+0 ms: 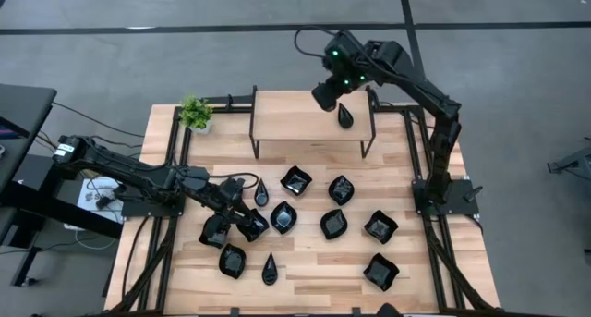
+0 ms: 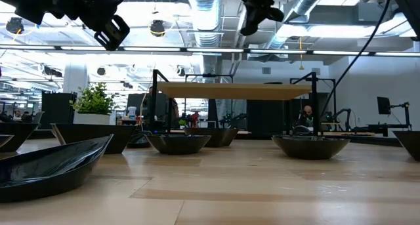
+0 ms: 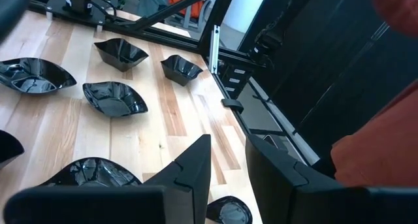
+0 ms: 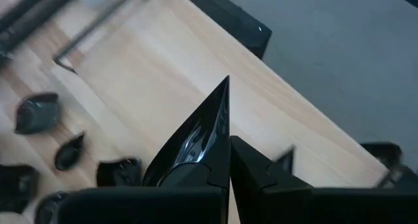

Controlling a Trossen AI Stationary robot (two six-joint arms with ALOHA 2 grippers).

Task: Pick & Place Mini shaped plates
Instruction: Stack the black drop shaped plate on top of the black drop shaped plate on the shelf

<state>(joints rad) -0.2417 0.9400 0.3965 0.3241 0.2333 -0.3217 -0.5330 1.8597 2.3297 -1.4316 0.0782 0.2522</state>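
Several glossy black mini plates lie on the wooden table (image 1: 305, 289), among them a squarish one (image 1: 295, 180) and a teardrop (image 1: 270, 269). My right gripper (image 1: 338, 100) hangs above the raised wooden shelf (image 1: 295, 123) at the table's far side, shut on a teardrop plate (image 1: 345, 117). My left gripper (image 1: 233, 226) hovers well above the plates in the left near part of the table. Its fingers (image 3: 196, 175) stand open with nothing between them, and plates (image 3: 111, 96) lie beyond them. My right gripper (image 4: 230, 165) pinches the teardrop plate between its two fingers at the broad end (image 4: 206, 155). The pointed tip (image 4: 225, 83) sticks out past the fingertips, along the fingers. The plate stands on edge, lifted clear above the shelf top (image 4: 274, 113).
A small green potted plant (image 1: 195, 113) stands at the table's far left corner beside the shelf. The shelf rests on thin black legs (image 1: 255, 137). Black rails (image 1: 175, 160) frame the table's sides. Bare wood shows between shelf and plates (image 1: 305, 162).
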